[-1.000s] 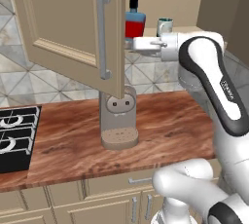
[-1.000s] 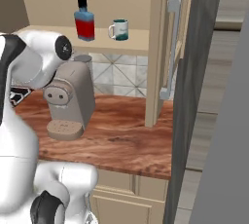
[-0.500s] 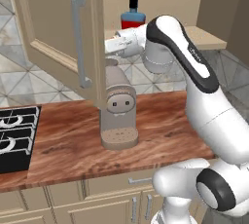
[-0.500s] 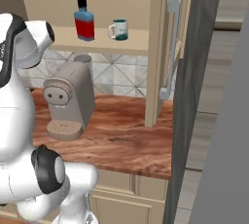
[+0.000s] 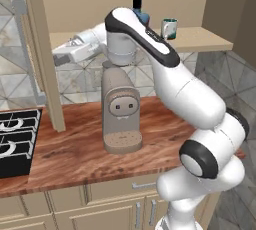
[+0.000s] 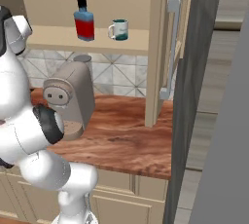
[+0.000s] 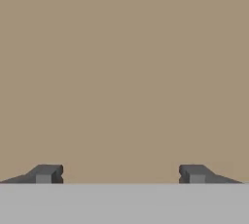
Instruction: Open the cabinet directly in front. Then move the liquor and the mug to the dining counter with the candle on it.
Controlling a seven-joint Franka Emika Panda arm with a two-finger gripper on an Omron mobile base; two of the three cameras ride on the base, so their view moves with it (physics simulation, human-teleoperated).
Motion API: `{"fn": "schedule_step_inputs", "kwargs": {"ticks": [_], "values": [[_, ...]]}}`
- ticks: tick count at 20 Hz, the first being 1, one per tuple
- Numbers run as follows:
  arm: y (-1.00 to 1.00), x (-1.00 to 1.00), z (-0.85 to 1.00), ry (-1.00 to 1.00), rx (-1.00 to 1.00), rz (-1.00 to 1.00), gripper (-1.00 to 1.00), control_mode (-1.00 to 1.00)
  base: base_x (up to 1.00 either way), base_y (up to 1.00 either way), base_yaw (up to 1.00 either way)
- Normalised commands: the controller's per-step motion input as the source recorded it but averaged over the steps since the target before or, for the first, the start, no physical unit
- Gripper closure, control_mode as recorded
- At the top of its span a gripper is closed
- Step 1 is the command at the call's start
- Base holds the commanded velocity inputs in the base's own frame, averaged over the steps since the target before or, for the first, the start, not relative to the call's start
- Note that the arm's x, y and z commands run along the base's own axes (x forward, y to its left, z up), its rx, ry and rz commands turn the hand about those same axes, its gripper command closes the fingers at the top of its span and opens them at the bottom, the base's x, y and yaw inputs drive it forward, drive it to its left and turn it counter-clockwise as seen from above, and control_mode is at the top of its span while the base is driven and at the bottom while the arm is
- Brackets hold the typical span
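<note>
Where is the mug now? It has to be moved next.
The mug stands on the open cabinet shelf, just right of the liquor in the right base view, above the coffee machine.

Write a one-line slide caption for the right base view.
Open cabinet with the liquor and the mug side by side on its shelf, above a coffee machine on the wood counter.

A beige coffee machine (image 5: 120,112) is standing on the wood countertop (image 5: 75,149), with a black stove (image 5: 15,139) lying at its end.
</note>
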Motion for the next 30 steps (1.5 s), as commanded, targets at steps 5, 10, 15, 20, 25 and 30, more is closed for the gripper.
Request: {"fn": "schedule_step_inputs", "kwargs": {"ticks": [5, 10, 15, 20, 25, 30], "values": [[-0.31, -0.27, 0.00, -0.03, 0.03, -0.13, -1.00, -1.00, 0.00, 0.00, 0.00], [-0.73, -0.47, 0.00, -0.07, 0.04, -0.55, -1.00, -1.00, 0.00, 0.00, 0.00], [-0.67, -0.43, 0.00, -0.01, 0.01, -0.62, -1.00, -1.00, 0.00, 0.00, 0.00], [-0.50, -0.32, 0.00, 0.00, 0.00, -0.72, -1.00, -1.00, 0.00, 0.00, 0.00], [-0.52, -0.32, 0.04, 0.01, 0.00, -0.71, -1.00, -1.00, 0.00, 0.00, 0.00], [-0.12, -0.03, 0.06, 0.03, 0.01, -0.16, -1.00, -1.00, 0.00, 0.00, 0.00]]}}
